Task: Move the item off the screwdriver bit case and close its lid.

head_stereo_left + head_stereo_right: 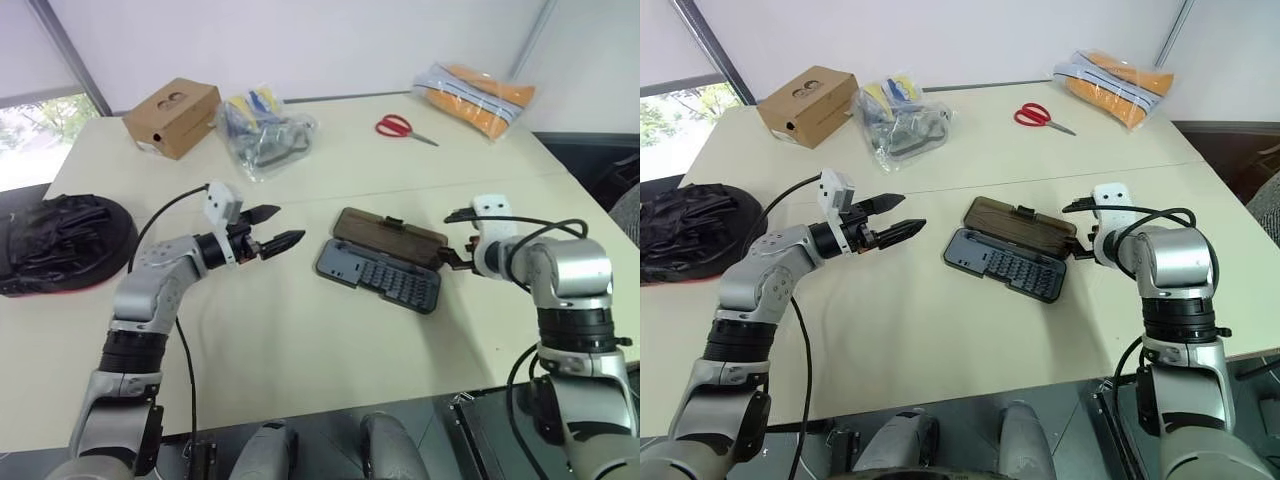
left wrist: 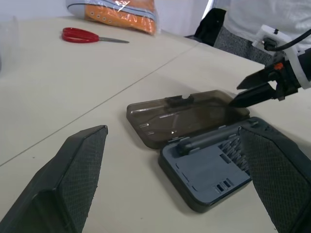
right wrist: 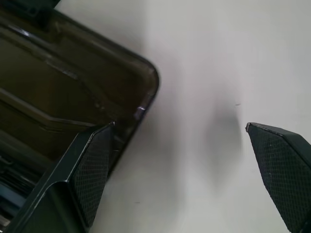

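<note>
The screwdriver bit case (image 1: 385, 277) lies open in the middle of the table, rows of bits showing. Its smoky-brown lid (image 1: 390, 234) is folded flat on the far side. The item (image 1: 62, 243), a round black padded disc, rests at the table's far left, well clear of the case. My left gripper (image 1: 288, 225) hovers open just left of the case, pointing at it, empty. My right gripper (image 2: 235, 95) is open and tilted down at the lid's right end; one finger (image 3: 92, 170) is by the lid's corner (image 3: 141, 92), the other (image 3: 282, 174) over bare table.
A brown cardboard box (image 1: 172, 117) and a clear bag of tools (image 1: 265, 137) stand at the back left. Red scissors (image 1: 402, 127) and an orange packet (image 1: 476, 96) lie at the back right. The table's front edge runs well below the case.
</note>
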Action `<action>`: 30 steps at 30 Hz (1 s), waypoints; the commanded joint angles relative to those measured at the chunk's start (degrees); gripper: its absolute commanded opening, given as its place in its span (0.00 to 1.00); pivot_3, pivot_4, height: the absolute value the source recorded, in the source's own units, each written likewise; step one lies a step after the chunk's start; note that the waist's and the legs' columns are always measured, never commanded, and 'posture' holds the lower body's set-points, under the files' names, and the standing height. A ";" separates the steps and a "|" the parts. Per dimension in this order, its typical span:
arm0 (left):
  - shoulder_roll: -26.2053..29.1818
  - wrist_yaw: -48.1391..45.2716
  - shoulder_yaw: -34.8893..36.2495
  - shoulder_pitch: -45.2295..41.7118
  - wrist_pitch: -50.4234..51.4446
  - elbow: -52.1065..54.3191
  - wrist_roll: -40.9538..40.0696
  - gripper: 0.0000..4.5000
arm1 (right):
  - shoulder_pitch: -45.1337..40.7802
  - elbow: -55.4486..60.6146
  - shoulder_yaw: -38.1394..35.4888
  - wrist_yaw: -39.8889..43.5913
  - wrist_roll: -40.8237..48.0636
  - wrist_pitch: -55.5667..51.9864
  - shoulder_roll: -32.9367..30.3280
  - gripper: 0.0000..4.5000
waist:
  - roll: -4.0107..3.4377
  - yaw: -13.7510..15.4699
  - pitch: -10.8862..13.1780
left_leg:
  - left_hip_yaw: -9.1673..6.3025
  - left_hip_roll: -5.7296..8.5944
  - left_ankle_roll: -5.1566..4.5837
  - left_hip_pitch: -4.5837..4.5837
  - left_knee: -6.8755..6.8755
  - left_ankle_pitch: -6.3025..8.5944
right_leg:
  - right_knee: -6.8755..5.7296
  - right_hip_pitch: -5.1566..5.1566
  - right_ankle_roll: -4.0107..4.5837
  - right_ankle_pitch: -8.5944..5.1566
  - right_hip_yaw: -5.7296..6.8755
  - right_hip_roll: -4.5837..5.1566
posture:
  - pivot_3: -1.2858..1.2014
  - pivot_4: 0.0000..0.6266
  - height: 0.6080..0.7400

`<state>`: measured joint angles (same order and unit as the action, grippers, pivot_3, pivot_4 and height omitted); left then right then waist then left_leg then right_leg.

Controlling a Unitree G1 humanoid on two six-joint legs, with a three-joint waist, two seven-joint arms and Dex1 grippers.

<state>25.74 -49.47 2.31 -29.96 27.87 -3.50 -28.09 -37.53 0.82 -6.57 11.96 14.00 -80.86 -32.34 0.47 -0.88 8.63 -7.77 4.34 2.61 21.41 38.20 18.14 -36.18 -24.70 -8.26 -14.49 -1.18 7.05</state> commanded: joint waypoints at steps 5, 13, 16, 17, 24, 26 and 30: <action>0.09 0.68 0.75 0.12 -1.19 2.12 0.31 1.00 | -2.66 -0.58 2.26 -0.26 -1.14 -0.91 0.72 0.70 | 0.00 -0.12 0.00 | 0.00 0.00 0.00 -0.01 -0.01 0.00 | 0.00 0.00 0.00 0.00 0.00 0.00 | 0.52 0.24 1.00; 0.60 2.09 1.73 1.74 -1.05 3.86 -0.03 1.00 | -5.21 -5.83 3.91 0.19 -1.68 -0.75 1.69 0.01 | 0.01 0.32 -0.01 | -0.02 0.00 0.00 -0.01 0.03 0.00 | 0.00 0.03 0.00 0.00 0.01 0.00 | 0.52 0.24 1.00; 0.74 2.58 2.12 2.03 -0.98 4.32 -0.13 1.00 | -5.49 -6.05 4.35 0.69 -1.58 -1.09 1.69 0.01 | 0.02 0.21 -0.01 | -0.06 0.02 0.00 0.00 0.03 0.00 | 0.02 0.06 0.00 0.00 0.03 0.00 | 0.52 0.24 1.00; 0.82 2.64 2.26 2.04 -1.02 4.30 -0.14 1.00 | -5.52 -5.83 4.45 0.74 -1.54 -1.48 1.80 0.01 | 0.02 0.15 -0.01 | -0.05 0.02 0.00 -0.01 0.03 0.00 | 0.02 0.06 0.00 0.00 0.02 0.00 | 0.52 0.24 1.00; 0.97 2.96 2.44 1.97 -1.33 4.21 0.06 1.00 | -5.60 -1.61 3.30 0.04 -1.01 -7.46 3.53 0.01 | 0.01 0.06 -0.02 | -0.06 0.01 0.00 -0.01 0.02 0.00 | 0.01 0.05 0.00 0.00 0.03 0.00 | 0.52 0.24 1.00; 1.03 3.02 2.41 1.95 -1.35 4.20 0.06 1.00 | -5.57 0.83 2.55 -0.53 -1.18 -10.07 4.60 0.01 | 0.01 -0.05 -0.02 | -0.06 0.00 0.00 -0.01 0.01 0.00 | 0.00 0.03 0.00 0.00 0.03 0.00 | 0.52 0.24 1.00; 1.13 2.97 2.13 2.07 -1.41 4.25 0.12 1.00 | -4.64 6.23 0.73 -1.81 0.65 -11.62 7.29 0.01 | 0.01 -0.26 -0.02 | -0.06 0.00 0.00 -0.01 -0.02 0.00 | -0.01 -0.01 0.00 0.00 0.02 0.00 | 0.52 0.24 1.00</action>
<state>26.04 -46.17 3.27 -27.62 27.74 -1.38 -27.95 -42.21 3.50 -5.08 10.41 12.69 -91.60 -26.17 0.48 -1.14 8.61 -7.83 4.34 2.61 21.40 38.15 18.15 -36.20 -24.73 -8.26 -14.48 -1.15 7.05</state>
